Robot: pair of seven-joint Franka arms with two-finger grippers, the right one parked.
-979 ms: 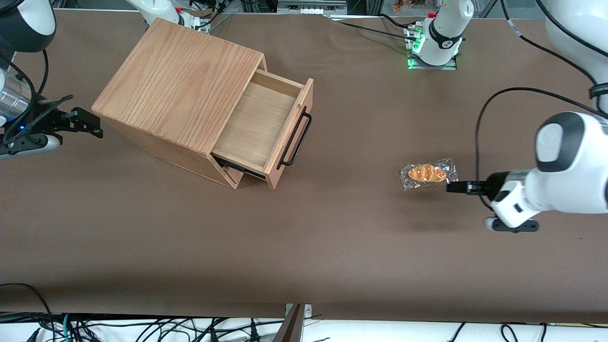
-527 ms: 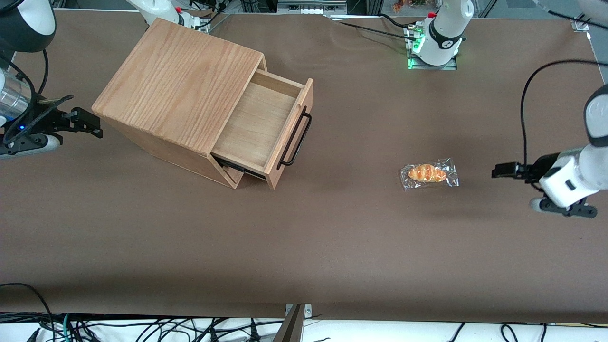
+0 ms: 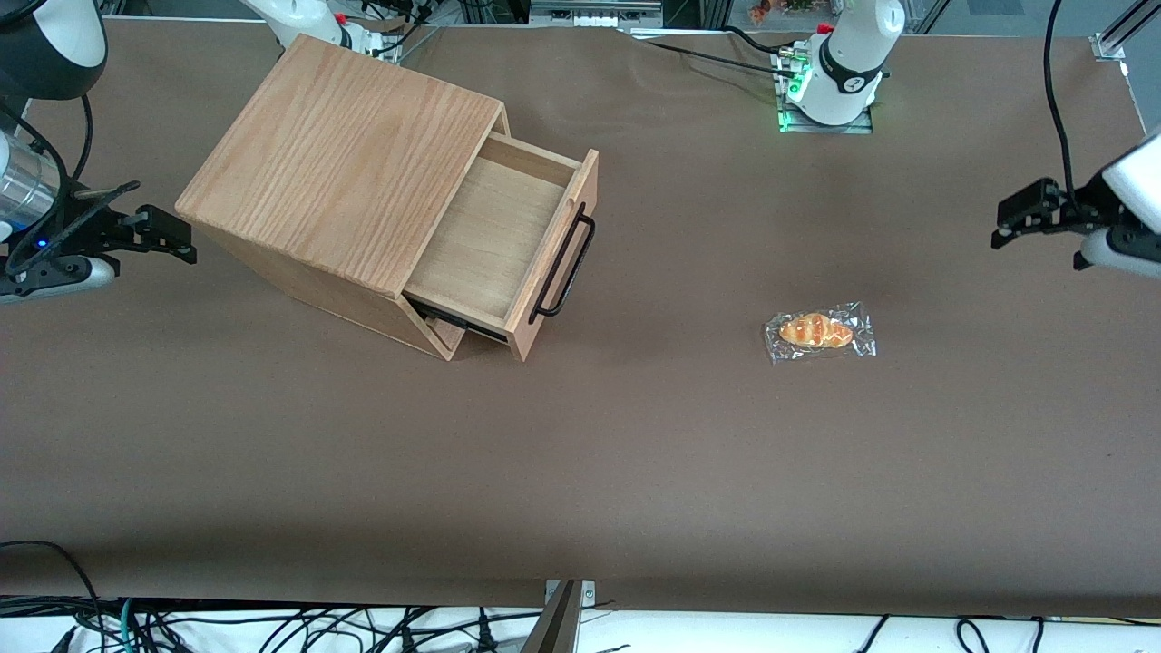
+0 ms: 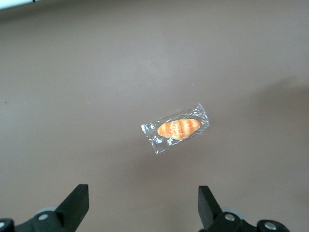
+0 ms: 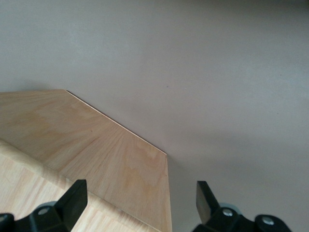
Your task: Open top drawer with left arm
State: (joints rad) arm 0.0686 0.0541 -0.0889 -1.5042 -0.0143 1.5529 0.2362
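The gripper [image 3: 1029,218] has pulled away, fingers [image 4: 77,205] spread and empty, above the table [image 3: 635,453]. The drawer [image 3: 508,240] sits far off, already open; the task looks finished.

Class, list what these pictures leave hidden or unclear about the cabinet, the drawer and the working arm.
- Front view: the part of the top drawer inside the cabinet is hidden by the cabinet's top.
- Front view: anything under the top drawer is covered by it.
- Front view: the left arm is cut off by the picture's edge; only its open gripper and wrist show.
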